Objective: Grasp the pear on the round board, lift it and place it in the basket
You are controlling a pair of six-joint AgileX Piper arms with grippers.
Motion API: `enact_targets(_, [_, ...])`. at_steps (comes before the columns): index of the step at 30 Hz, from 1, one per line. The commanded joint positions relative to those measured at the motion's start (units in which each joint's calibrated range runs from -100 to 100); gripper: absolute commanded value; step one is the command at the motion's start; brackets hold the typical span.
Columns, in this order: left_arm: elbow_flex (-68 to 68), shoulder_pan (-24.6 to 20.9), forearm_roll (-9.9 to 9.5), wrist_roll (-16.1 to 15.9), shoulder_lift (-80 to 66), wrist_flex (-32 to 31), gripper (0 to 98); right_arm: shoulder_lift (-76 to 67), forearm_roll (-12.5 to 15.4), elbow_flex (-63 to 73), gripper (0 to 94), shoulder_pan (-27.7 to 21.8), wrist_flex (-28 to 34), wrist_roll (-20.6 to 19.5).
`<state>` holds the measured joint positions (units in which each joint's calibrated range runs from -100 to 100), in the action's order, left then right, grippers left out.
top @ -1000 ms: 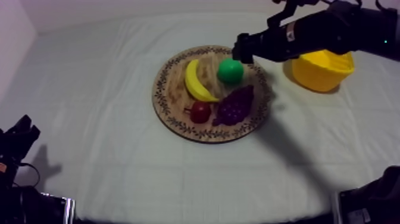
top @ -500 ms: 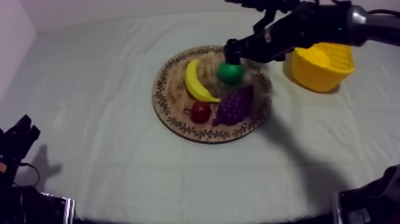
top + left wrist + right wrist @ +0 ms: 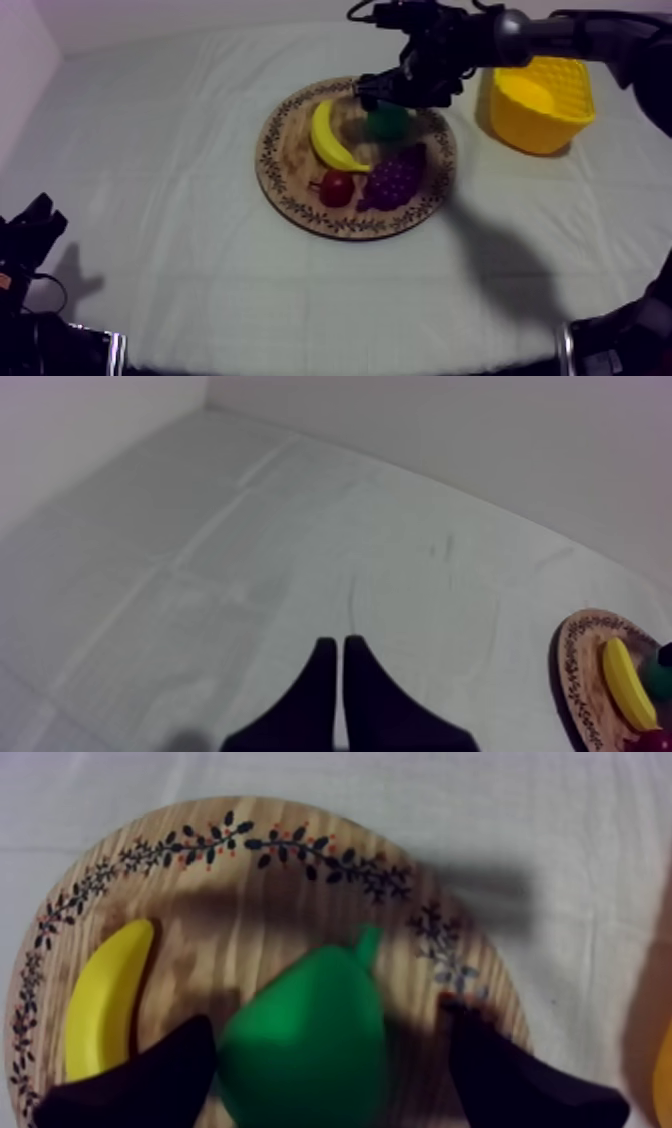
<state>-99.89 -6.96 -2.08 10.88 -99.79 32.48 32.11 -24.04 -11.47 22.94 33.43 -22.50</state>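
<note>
The green pear [image 3: 388, 122] lies on the round wooden board [image 3: 272, 165], shaded by my right arm. My right gripper [image 3: 386, 96] hangs just over it. In the right wrist view the pear [image 3: 305, 1037] sits between the two black fingers [image 3: 150, 1072]; my right gripper [image 3: 330, 1067] is open, with one finger close against the pear and the other standing apart. The yellow basket [image 3: 541, 102] stands right of the board. My left gripper [image 3: 335, 656] is shut on nothing above bare cloth, and rests low at the left [image 3: 30, 232] in the top view.
On the board a banana [image 3: 330, 138] lies left of the pear, with a small red fruit [image 3: 336, 187] and a bunch of grapes [image 3: 395, 178] in front. The left wrist view catches the board's rim [image 3: 572, 666] and the banana [image 3: 625, 681].
My right arm has swung left from beside the basket and come down over the pear, so its fingers now stand either side of it. The left arm is still.
</note>
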Motion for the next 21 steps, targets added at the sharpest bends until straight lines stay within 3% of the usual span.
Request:
enact_targets(1, [0.0,0.0,0.0,0.0,0.0,0.0,0.1,0.7,-0.1,0.6,66.3,0.1,0.0,0.4])
enact_targets(11, [0.0,0.0,0.0,0.0,0.0,0.0,0.1,3.7,-2.1,2.0,48.7,2.0,-0.5,0.3])
enact_targets(21, [0.0,0.0,0.0,0.0,0.0,0.0,0.1,-0.9,-2.2,-0.2,48.6,2.8,1.5,0.6])
